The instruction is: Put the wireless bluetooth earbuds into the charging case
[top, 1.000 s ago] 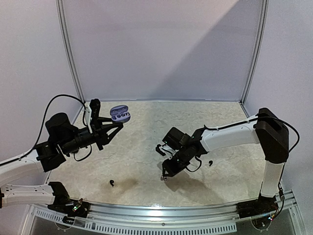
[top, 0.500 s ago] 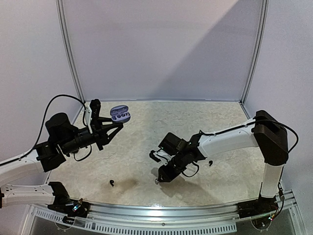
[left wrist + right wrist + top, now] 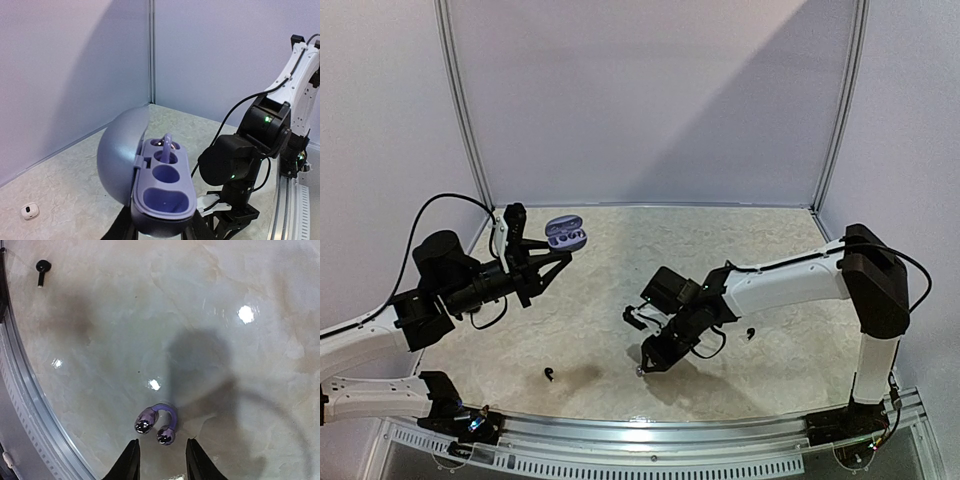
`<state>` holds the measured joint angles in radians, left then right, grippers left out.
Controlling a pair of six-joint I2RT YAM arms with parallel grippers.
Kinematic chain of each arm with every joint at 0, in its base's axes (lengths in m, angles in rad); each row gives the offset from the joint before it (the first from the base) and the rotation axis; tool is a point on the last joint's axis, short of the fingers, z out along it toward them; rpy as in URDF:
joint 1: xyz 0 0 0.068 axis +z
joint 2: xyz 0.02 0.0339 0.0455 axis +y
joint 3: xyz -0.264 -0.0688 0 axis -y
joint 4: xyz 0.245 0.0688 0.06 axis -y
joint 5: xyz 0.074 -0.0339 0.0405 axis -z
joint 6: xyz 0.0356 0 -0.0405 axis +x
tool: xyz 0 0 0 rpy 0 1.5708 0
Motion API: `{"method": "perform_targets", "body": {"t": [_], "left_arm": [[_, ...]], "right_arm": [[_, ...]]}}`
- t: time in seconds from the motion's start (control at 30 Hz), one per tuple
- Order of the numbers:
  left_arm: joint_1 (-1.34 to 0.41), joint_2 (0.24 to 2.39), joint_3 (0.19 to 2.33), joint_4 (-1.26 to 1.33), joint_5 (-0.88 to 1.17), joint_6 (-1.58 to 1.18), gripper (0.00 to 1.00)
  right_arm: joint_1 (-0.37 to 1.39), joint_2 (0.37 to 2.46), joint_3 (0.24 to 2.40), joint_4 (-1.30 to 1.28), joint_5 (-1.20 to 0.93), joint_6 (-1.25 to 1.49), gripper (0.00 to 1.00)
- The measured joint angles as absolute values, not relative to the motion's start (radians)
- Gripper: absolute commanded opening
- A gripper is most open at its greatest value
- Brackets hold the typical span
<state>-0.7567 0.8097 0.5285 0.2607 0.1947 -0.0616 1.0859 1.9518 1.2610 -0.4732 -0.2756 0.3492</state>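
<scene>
Up on the left, well clear of the surface, the left jaws are clamped on the underside of the charging case. They hold it aloft with its lid thrown back and its tray facing up and toward the other arm. I'd say this keeps it as a steady, open target. From the left wrist view, a purple-stemmed earbud stands in the far well, apparently seated, while the two nearer wells look empty.

Low near the front edge, the right jaws hang just above the surface, gripping nothing. They are parted a little wider than what lies between and just ahead of their tips: a silvery-purple earbud, just one, with shiny ends side by side and joined by an arc. The two ends are parts of the same bud, held together by its purple band.

A black earbud lies off toward the left arm's side, and a second black earbud sits beyond the right arm. A small white piece by the wall may be another, though it's too small to say.

To my eye, the pickup is just starting. The next pinch has to take this one bud. It is so slight against the fingers that it could easily skid away or come up crooked for the well.
</scene>
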Motion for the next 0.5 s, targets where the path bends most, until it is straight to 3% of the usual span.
{"method": "perform_targets", "body": {"t": [0.27, 0.5], "left_arm": [[-0.757, 0.807, 0.528, 0.256, 0.195, -0.055, 0.00], [-0.757, 0.804, 0.528, 0.245, 0.198, -0.048, 0.00]], "right_arm": [[1.075, 1.952, 1.355, -0.533, -0.271, 0.233, 0.38], [1.065, 1.960, 1.362, -0.530, -0.280, -0.026, 0.44]]}}
